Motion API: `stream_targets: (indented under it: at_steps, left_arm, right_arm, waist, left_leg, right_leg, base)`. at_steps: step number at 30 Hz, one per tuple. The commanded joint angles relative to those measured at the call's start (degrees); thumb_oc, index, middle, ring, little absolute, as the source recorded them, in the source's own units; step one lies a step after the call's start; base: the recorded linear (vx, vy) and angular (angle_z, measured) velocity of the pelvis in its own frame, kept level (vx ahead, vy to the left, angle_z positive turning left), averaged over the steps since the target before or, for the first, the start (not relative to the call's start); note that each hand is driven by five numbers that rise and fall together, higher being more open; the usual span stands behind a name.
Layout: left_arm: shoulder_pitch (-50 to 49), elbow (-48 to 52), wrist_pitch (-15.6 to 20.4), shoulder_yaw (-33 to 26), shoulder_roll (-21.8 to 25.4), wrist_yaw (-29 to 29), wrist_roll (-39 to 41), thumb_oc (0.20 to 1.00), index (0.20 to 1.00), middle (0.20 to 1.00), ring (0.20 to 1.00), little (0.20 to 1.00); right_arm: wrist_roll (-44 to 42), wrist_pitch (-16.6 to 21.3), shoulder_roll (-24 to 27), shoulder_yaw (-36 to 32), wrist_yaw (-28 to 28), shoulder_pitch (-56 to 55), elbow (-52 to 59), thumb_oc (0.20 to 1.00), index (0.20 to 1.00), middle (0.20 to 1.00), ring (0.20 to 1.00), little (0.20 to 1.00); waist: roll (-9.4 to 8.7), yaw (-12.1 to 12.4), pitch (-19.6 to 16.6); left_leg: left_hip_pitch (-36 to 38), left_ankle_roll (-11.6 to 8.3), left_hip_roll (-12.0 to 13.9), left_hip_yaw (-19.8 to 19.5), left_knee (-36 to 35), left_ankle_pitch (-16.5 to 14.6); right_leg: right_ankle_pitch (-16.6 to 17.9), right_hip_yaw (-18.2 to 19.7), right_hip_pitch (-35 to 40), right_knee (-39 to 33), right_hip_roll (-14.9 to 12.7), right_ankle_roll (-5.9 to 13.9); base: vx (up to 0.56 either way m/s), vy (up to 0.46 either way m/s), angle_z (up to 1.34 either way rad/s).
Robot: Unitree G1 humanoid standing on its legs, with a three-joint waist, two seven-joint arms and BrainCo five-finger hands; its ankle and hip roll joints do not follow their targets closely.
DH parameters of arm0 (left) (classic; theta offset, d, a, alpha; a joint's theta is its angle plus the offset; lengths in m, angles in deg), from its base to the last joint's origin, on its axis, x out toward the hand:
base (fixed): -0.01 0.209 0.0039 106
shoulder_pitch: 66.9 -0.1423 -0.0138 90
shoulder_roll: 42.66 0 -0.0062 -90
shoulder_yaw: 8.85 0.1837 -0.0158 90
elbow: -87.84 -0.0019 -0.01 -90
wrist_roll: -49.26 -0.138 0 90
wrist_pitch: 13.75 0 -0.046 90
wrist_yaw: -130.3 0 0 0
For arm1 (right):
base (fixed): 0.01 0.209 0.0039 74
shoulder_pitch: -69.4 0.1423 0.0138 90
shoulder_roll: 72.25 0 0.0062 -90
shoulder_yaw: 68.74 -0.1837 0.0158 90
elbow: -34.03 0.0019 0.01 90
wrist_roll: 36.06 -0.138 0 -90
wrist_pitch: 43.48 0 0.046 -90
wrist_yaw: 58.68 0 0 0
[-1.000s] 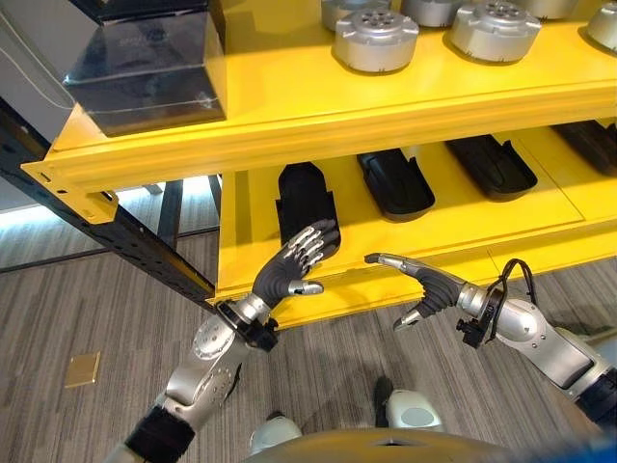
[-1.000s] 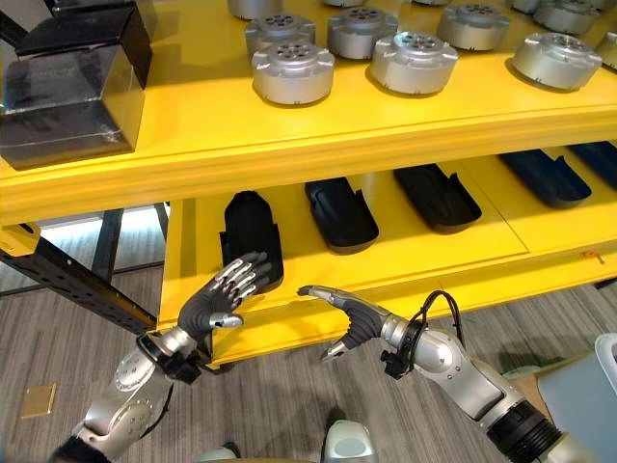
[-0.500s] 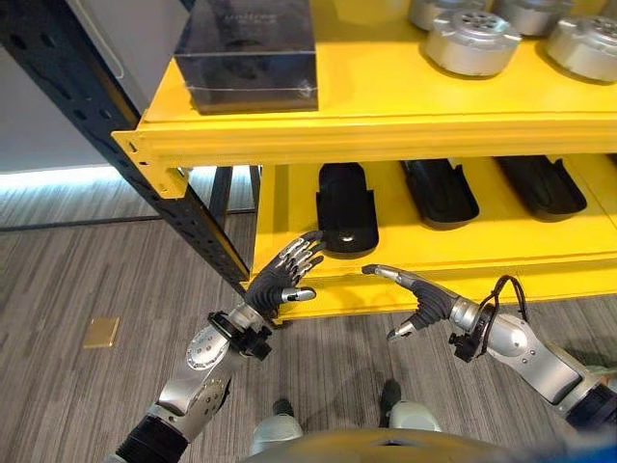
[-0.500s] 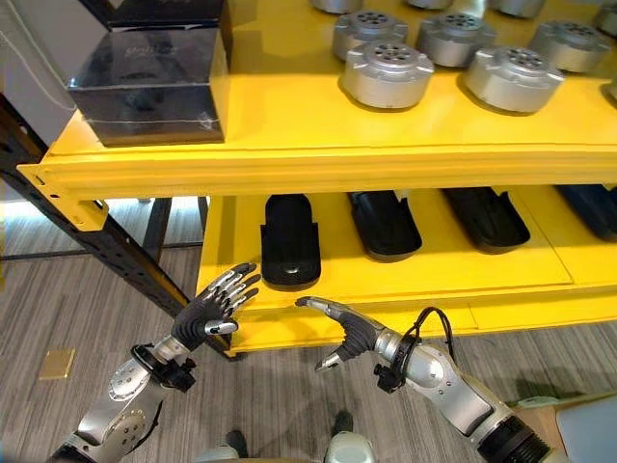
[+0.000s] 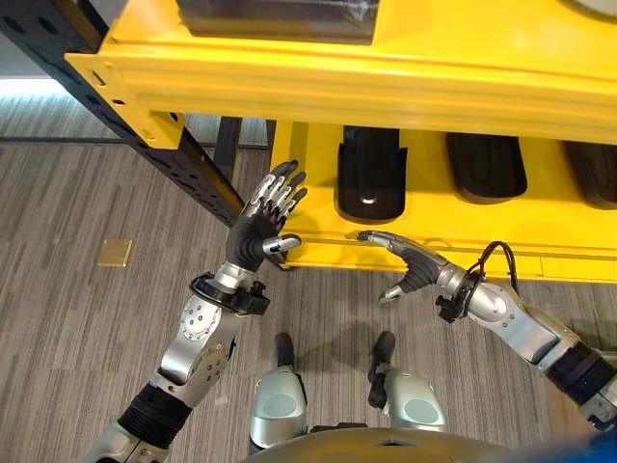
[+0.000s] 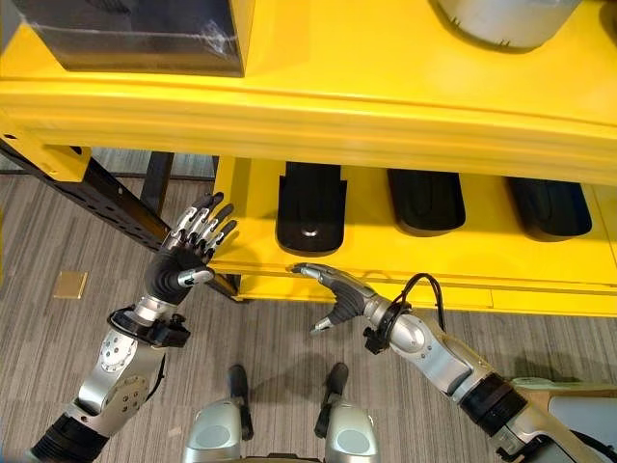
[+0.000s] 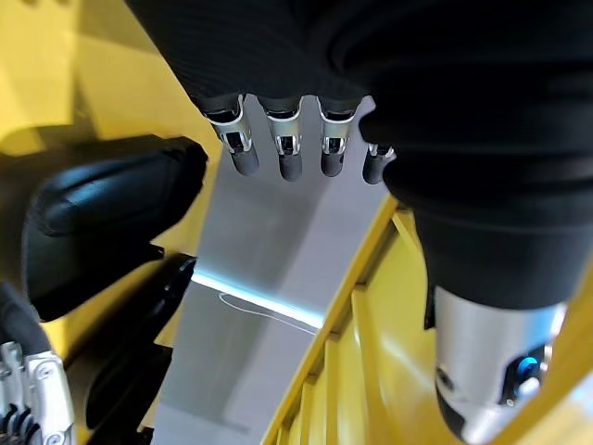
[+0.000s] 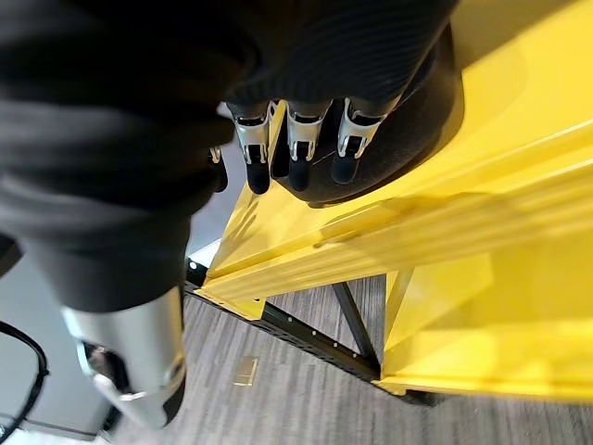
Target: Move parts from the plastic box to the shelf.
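A: Left robot hand [image 5: 258, 231]?
B: Fingers spread straight, holding nothing, raised just off the front lip of the yellow shelf [image 5: 318, 253], near its left corner.
A: Right robot hand [image 5: 403, 262]?
B: Relaxed, fingers extended, empty; hovering at that same lip, below the leftmost black part [image 5: 370, 174].
A: Parts?
B: Three black parts lie side by side on the lower shelf level, short of the lip. A dark box [image 6: 130, 37] sits on the upper level.
A: Room?
B: Grey floor [image 5: 87, 193] open left of the shelf.

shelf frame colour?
Bright yellow shelf, clearest in the right eye view.
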Motion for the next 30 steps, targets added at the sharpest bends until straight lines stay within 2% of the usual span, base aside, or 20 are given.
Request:
stream_targets:
  at_steps: [1, 3, 9, 30]
  left_arm:
    - [-0.59, 3.44, 1.44, -1.42, -0.39, 0.58, -2.09, 1.0, 1.0, 1.0, 1.0, 1.0]
    - [-0.5, 3.14, 1.5, -1.56, -0.47, 0.38, -2.79, 1.0, 1.0, 1.0, 1.0, 1.0]
    - [-0.75, 3.09, 1.31, -2.44, -0.55, -0.35, 0.31, 1.0, 1.0, 1.0, 1.0, 1.0]
    - [1.59, 2.7, -0.4, -3.16, -1.85, 0.56, -2.49, 1.0, 1.0, 1.0, 1.0, 1.0]
  right_arm:
    - [7.04, -0.78, 0.48, 3.96, -2.83, 2.88, 0.38, 1.0, 1.0, 1.0, 1.0, 1.0]
    - [9.5, -2.51, 0.41, 5.11, -3.13, 4.28, -1.35, 1.0, 1.0, 1.0, 1.0, 1.0]
    - [11.28, -4.14, 0.84, 6.18, -4.35, 5.13, -3.5, 1.0, 1.0, 1.0, 1.0, 1.0]
    - [11.79, -7.72, -2.58, 6.47, -6.85, 8.44, -10.95, 1.0, 1.0, 1.0, 1.0, 1.0]
  waist:
    - [0.9, 0.36, -2.0]
    - [1.13, 0.69, -1.38]
    - [1.41, 1.05, -0.3]
    - [1.81, 1.74, 1.93]
  left_leg:
    - [-2.32, -0.32, 1.39, 0.47, 2.65, 1.85]
    - [-2.64, -0.4, 1.34, 0.4, 2.43, 2.21]
    - [-3.21, -0.4, 1.41, 0.42, 2.54, 2.46]
    - [-4.49, -0.56, 1.71, 0.08, 3.38, 2.77]
  right_leg:
    - [-6.57, 0.66, 0.91, 7.74, -0.8, 1.18]
    - [-6.55, 0.41, 0.65, 7.78, -0.84, 1.1]
    - [-6.54, 0.11, 0.02, 8.28, -1.16, 1.1]
    - [-6.92, -0.29, -1.35, 9.94, -1.46, 0.78]
  base:
    - [-0.03, 0.001, 0.02]
    - [-0.01, 0.002, 0.02]
    - [0.0, 0.002, 0.01]
    - [0.0, -0.001, 0.0]
